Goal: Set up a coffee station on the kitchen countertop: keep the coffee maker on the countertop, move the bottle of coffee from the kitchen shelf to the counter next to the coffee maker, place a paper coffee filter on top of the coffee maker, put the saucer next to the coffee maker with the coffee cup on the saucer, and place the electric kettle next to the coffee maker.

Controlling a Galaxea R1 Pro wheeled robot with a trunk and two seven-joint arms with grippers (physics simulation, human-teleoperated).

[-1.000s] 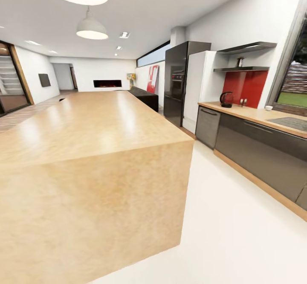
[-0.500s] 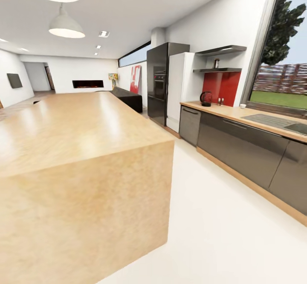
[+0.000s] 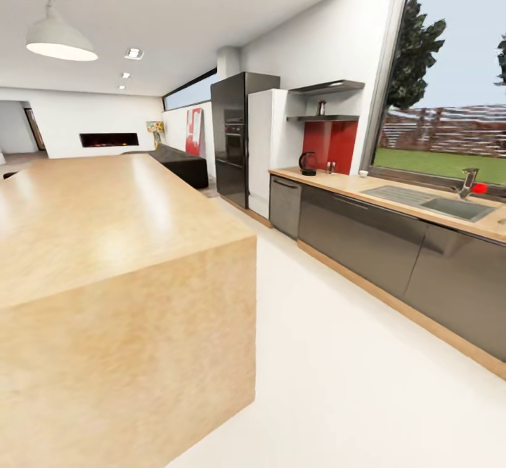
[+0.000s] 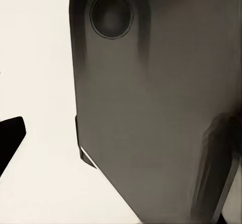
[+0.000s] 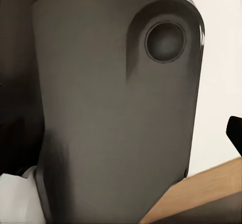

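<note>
In the head view a dark electric kettle stands on the wooden kitchen countertop, at its far end in front of a red backsplash. On the wall shelf above the kettle stands a small bottle. A small white cup sits on the counter by the window sill. In the left wrist view a dark fingertip pokes in beside a grey robot body panel. The right wrist view has another dark fingertip beside a similar panel. Neither view lets me judge the jaws.
A large wooden island fills the left of the head view. A white floor aisle runs between it and the grey cabinets. A sink with faucet lies under the window. A black oven tower and a white fridge stand beyond the counter.
The head camera has swung to the right, so the whole picture slid left. More of the window and sink shows, and the faucet has come into view. Nothing on the counter has moved.
</note>
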